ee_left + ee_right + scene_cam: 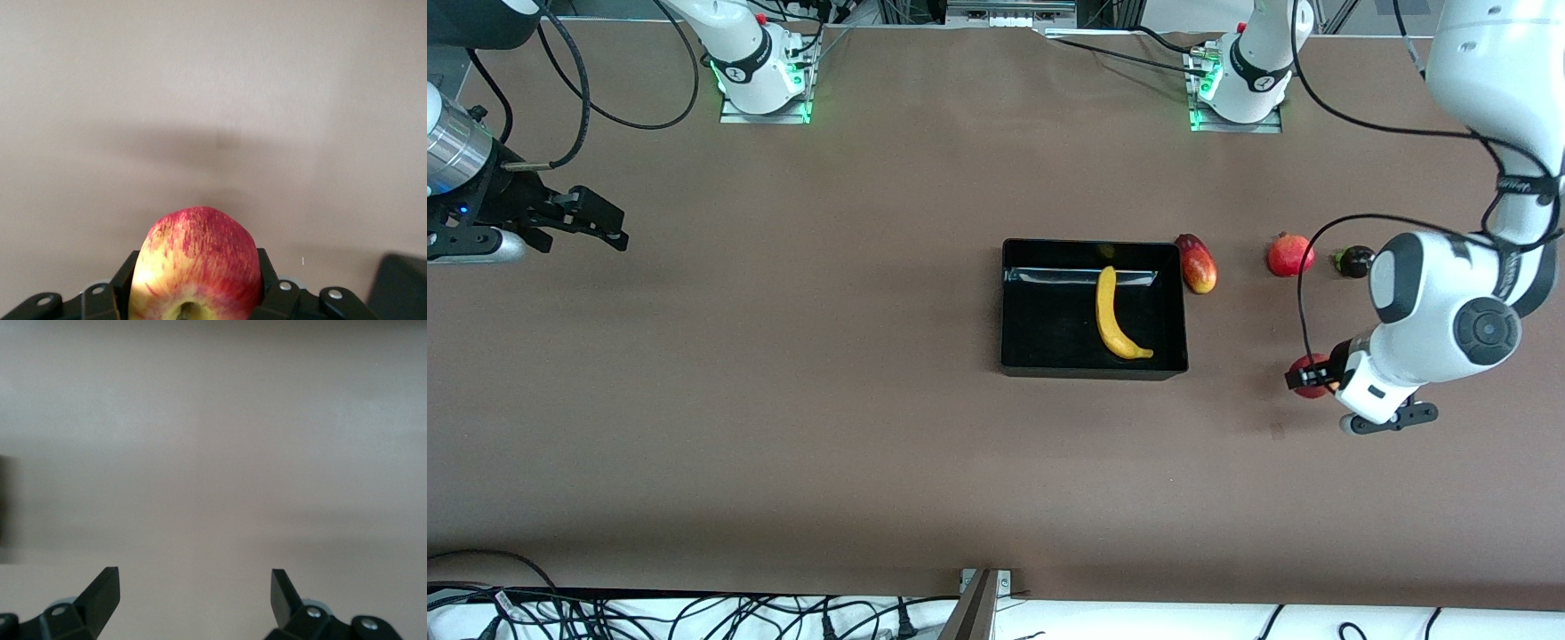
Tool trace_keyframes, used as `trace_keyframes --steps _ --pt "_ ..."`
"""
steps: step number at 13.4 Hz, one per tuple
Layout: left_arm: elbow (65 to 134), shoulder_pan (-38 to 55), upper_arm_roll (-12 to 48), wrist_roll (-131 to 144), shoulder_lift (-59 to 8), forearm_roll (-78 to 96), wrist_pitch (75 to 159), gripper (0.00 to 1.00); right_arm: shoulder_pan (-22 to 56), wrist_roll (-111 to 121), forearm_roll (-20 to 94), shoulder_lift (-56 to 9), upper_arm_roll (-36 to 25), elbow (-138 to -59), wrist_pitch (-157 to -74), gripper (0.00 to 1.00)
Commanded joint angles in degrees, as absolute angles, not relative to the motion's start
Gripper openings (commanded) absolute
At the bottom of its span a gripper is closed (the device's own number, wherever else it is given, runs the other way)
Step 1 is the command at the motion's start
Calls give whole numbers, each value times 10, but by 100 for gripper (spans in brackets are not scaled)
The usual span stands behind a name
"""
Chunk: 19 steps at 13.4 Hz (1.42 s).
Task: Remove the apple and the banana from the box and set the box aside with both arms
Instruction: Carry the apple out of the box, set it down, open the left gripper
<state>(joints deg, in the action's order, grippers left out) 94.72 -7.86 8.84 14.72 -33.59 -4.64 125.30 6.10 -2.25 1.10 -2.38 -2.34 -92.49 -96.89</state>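
Note:
The black box (1049,324) sits mid-table with the yellow banana (1116,318) lying inside it. My left gripper (1309,377) is shut on the red, yellow-streaked apple (1312,366), held over bare table toward the left arm's end, apart from the box. In the left wrist view the apple (197,257) fills the space between the black fingers (268,280). My right gripper (615,228) is open and empty over the right arm's end of the table, and the arm waits. Its fingertips (101,587) stand wide apart over bare table.
A red-yellow mango (1199,264) lies beside the box's corner toward the left arm's end. A pomegranate (1289,254) and a small dark round fruit (1354,260) lie further that way, farther from the front camera than the apple. A dark corner (400,287) shows in the left wrist view.

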Motion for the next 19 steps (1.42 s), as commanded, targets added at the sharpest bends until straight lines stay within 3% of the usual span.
trace_keyframes --steps 1,6,7,8,9,10,11,15,19 --pt "940 -78 70 136 -377 -78 1329 0 60 -23 3 -26 -21 -916 -962 100" --pt "938 -76 49 138 -436 -84 1427 0 60 -23 3 -25 -21 -916 -962 100" --pt "938 -75 48 138 -439 -96 1433 15 61 -23 4 -25 -21 -916 -962 100" --pt "938 -76 48 143 -439 -102 1433 39 61 -23 4 -25 -20 -916 -962 100" --pt "940 -73 48 144 -438 -102 1431 56 61 -23 4 -25 -19 -916 -962 100" --pt "940 -71 48 145 -436 -102 1428 94 61 -23 4 -25 -19 -916 -962 100" --pt "940 -70 49 151 -429 -102 1424 100 61 -23 4 -25 -19 -916 -963 100" --pt "913 -48 52 188 -355 -72 1298 100 61 -24 4 -25 -19 -916 -966 100" --pt "912 41 75 382 -315 -47 1220 100 61 -24 4 -25 -18 -916 -966 100"
